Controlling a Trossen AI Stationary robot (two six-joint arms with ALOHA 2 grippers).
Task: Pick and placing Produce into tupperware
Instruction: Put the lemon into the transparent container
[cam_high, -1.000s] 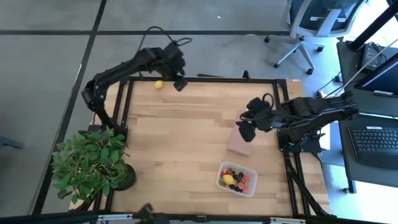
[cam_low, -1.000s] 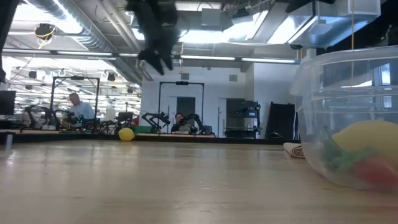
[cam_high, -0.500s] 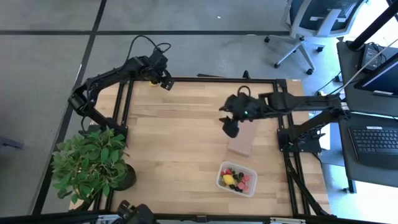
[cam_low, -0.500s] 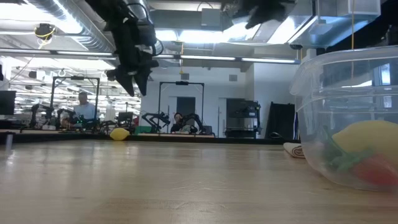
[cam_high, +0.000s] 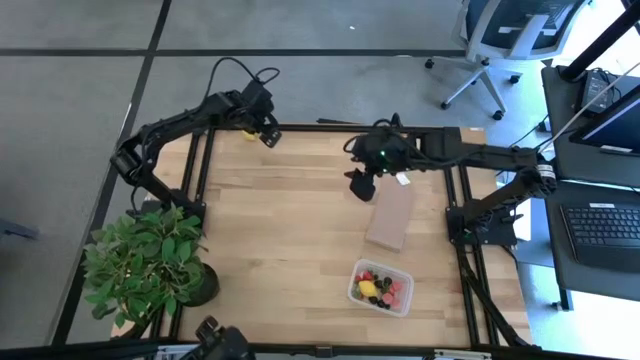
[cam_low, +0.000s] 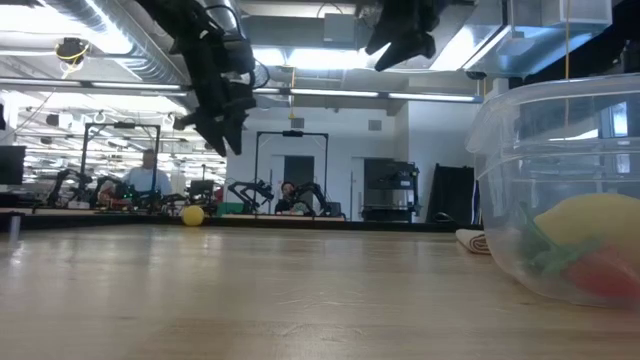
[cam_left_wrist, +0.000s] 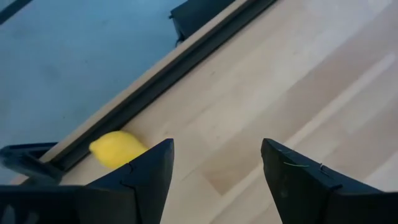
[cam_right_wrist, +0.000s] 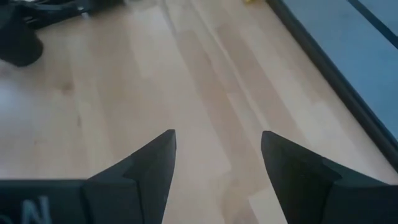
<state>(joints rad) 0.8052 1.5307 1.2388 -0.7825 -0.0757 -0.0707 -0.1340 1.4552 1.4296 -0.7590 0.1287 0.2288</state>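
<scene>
From above, my left gripper (cam_high: 263, 132) hangs over the far left corner of the pale wooden table (cam_high: 290, 240), right by the small yellow lemon-shaped fruit piece (cam_high: 246, 129) at the table's edge. My right gripper (cam_high: 360, 186) hovers mid-table, just beyond the flat brown rectangular block (cam_high: 391, 216). The clear rounded plastic tupperware (cam_high: 381, 287) sits near the front edge, holding red, dark and yellow fruit pieces.

At table height, the lemon piece (cam_low: 193, 214) lies far off, while the tupperware (cam_low: 560, 190) fills the near right.

Past my left wrist, my fingers (cam_left_wrist: 142, 174) are spread wide and empty, with the lemon (cam_left_wrist: 117, 148) beside one of them, against the black frame rail (cam_left_wrist: 186, 53).

Past my right wrist, my fingers (cam_right_wrist: 146, 162) are spread over bare wood.

I judge the lemon to be light, smooth and apt to roll, so I would pinch it across its middle. I can read no labels or writing.
</scene>
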